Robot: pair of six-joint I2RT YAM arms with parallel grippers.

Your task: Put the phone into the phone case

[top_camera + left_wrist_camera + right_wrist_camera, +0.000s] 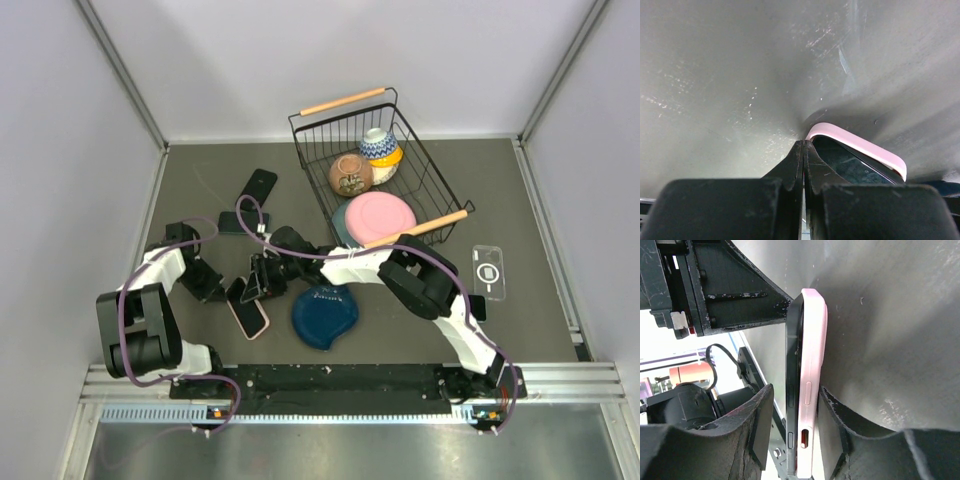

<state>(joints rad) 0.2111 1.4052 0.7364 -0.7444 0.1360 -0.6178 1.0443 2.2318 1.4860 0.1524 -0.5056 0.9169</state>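
Note:
A black phone (793, 365) lies screen up in a pink case (813, 355) on the grey table. Along the side seen in the right wrist view, the phone's edge stands proud of the case's rim. My right gripper (796, 395) is open and straddles that edge, with one finger on the phone side and one on the case side. My left gripper (804, 146) is shut and empty. Its tip rests at the corner where the phone (850, 164) meets the pink case (862, 146). In the top view the pink case (250, 316) lies below both grippers (228, 290) (258, 280).
Two dark phones (260, 185) (238, 222) lie at the back left. A blue plate (325, 315) sits just right of the case. A wire basket (420, 150) holds bowls and a pink plate. A clear phone case (488, 272) lies at the right.

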